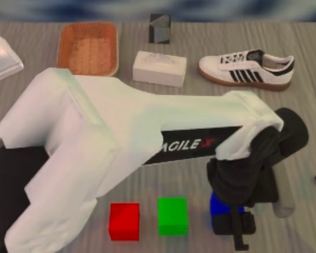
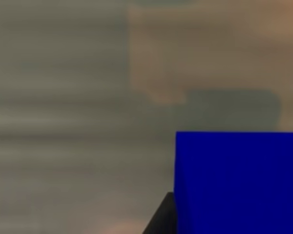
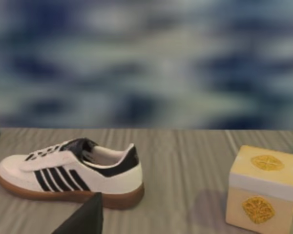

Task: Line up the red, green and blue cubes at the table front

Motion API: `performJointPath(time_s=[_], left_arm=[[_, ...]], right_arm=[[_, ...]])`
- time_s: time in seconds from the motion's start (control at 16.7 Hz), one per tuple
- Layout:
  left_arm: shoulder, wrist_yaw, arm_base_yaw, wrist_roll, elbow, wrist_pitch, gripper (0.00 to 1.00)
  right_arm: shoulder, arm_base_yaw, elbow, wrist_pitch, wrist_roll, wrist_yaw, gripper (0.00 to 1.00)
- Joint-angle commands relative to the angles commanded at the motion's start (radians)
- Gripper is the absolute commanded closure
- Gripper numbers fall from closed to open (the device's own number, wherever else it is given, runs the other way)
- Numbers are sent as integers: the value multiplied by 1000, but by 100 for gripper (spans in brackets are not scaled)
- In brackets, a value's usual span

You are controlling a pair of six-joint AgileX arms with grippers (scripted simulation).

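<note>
The red cube (image 1: 124,221), green cube (image 1: 172,215) and blue cube (image 1: 221,206) sit in a row along the front edge of the table (image 1: 305,158) in the top view, red on the left, green just beside it in the middle, and blue on the right, mostly hidden under the left gripper (image 1: 233,224). The left arm (image 1: 121,142) reaches across from the table's left and its gripper points down over the blue cube; whether its jaws pinch the cube or stand spread cannot be told from here. At the back of the table lie a woven basket (image 1: 88,48), a dark block (image 1: 159,28), a white box (image 1: 159,68) and a sneaker (image 1: 246,69).

The left wrist view is filled on one side by the blue cube (image 2: 239,183), very close, with a dark fingertip (image 2: 162,219) touching its edge and grey tabletop behind.

The right wrist view shows the sneaker (image 3: 71,173) on the table, a cream box with yellow patterns (image 3: 263,189) well apart from it, and one dark fingertip (image 3: 85,217) of the right gripper; its jaw state cannot be told.
</note>
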Motion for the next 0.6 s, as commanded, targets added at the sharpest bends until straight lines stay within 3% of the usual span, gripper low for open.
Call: performJointPath(time_s=[0.6], left_arm=[[0,0,0,0,0,0,17]], right_arm=[[0,0,0,0,0,0,0]])
